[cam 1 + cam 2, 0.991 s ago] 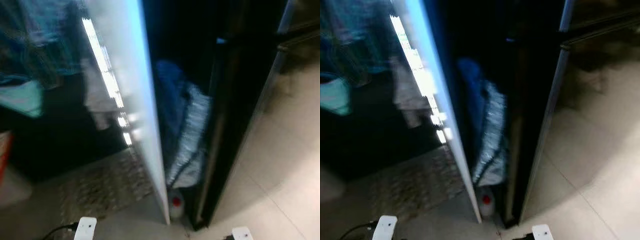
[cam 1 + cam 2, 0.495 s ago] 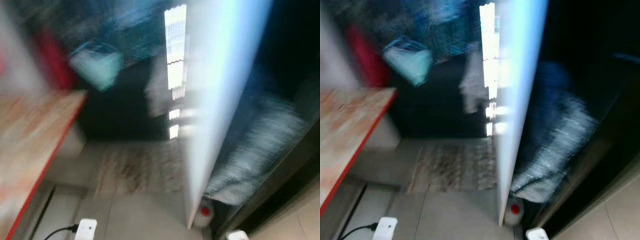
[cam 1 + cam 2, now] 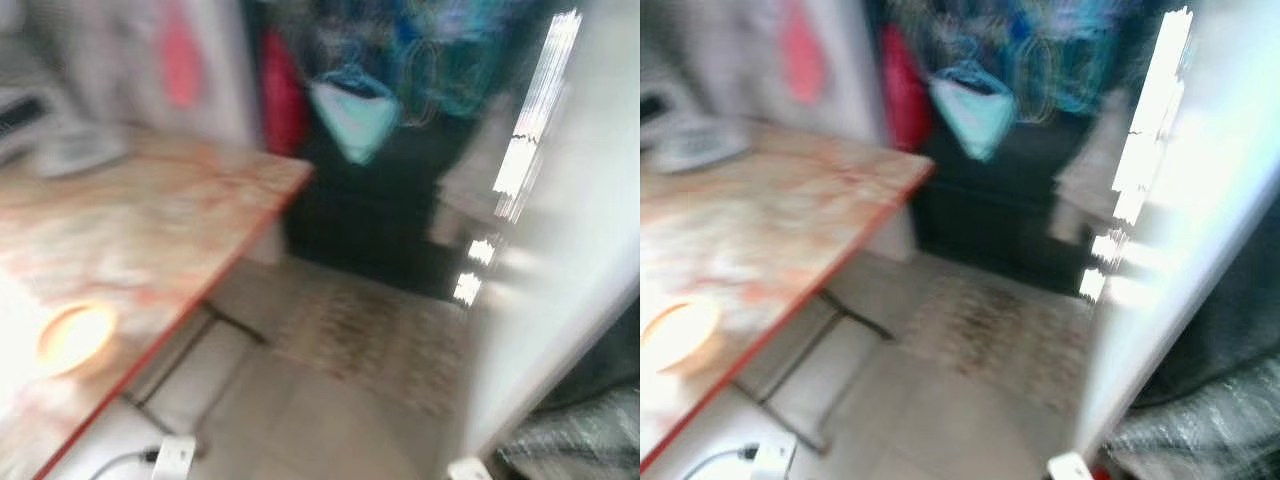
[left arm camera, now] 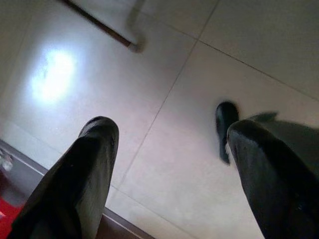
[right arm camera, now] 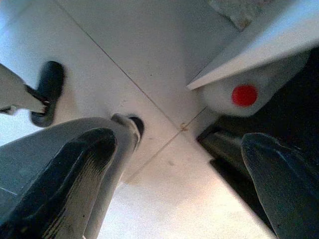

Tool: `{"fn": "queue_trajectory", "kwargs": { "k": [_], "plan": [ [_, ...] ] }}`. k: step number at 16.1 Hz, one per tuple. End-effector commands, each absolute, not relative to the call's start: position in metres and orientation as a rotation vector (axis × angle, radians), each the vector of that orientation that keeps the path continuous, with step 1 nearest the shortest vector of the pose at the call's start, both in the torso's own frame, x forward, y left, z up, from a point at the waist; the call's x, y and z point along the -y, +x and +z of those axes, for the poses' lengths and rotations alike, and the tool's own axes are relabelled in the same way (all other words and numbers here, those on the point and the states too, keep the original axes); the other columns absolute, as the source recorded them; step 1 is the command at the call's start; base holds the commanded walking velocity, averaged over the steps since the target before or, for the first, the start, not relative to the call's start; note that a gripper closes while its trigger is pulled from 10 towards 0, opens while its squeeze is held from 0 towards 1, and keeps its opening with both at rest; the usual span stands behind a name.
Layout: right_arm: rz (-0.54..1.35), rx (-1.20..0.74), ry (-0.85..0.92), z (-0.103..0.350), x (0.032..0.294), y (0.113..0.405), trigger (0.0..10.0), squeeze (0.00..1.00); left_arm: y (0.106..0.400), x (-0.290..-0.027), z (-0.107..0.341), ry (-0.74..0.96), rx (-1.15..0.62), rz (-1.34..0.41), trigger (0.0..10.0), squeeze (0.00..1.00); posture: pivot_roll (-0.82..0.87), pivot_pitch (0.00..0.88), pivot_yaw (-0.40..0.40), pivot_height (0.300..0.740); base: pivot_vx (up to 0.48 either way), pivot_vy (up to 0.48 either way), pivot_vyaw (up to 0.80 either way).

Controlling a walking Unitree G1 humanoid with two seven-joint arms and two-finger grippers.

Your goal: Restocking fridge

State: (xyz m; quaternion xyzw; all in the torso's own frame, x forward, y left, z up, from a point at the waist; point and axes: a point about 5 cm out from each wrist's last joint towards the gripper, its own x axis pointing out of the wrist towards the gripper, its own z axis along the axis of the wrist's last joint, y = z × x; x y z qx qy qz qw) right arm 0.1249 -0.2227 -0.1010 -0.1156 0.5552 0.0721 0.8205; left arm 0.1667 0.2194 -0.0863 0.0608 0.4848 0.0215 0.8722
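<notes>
A white panel beside the fridge stands at the right, seen edge-on and blurred. At its foot sits a white jug with a red cap (image 5: pixel 244 94), close to my right gripper (image 5: pixel 184 174), which hangs open over the floor tiles with nothing between its fingers. A silvery crinkled bag (image 3: pixel 580 440) lies in the dark space behind the panel. My left gripper (image 4: pixel 169 169) hangs open above bare tiles, empty.
A marbled table with a red edge (image 3: pixel 130 250) fills the left, with a glowing round bowl (image 3: pixel 72 335) on it. A patterned rug (image 3: pixel 380 340) lies between table and panel. A teal bag (image 3: pixel 355 115) and a red item (image 3: pixel 282 95) hang at the back.
The whole picture has swung to the left: the table has come into view and the white panel has slid to the right edge. Both arms still hang low.
</notes>
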Motion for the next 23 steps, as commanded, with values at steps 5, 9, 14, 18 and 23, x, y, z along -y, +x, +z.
{"fn": "queue_trajectory", "kwargs": {
  "k": [5,9,14,18,23],
  "plan": [
    [0.184,-1.158,-0.257,-0.1,0.215,0.132,10.0,0.0,0.163,-0.226,-0.086,0.148,-1.028,0.05,10.0,0.0,-0.09,0.0,0.053,0.74,0.0,0.0,0.8],
    [0.194,-1.155,-0.266,-0.099,0.216,0.133,10.0,0.0,0.164,-0.225,-0.086,0.149,-1.023,0.053,10.0,0.0,-0.09,0.0,0.05,0.74,0.0,0.0,0.8],
    [0.2,-1.156,-0.269,-0.099,0.216,0.133,10.0,0.0,0.164,-0.225,-0.086,0.154,-1.018,0.055,10.0,0.0,-0.09,0.0,0.049,0.74,0.0,0.0,0.8],
    [0.206,-1.157,-0.273,-0.099,0.217,0.133,10.0,0.0,0.165,-0.225,-0.085,0.161,-0.997,0.06,10.0,0.0,-0.09,0.0,0.048,0.74,0.0,0.0,0.8],
    [0.178,-1.158,-0.238,-0.101,0.217,0.129,10.0,0.0,0.173,-0.23,-0.075,0.225,-0.791,0.18,10.0,0.0,-0.09,0.0,0.054,0.74,0.0,0.0,0.0]
  ]
}}
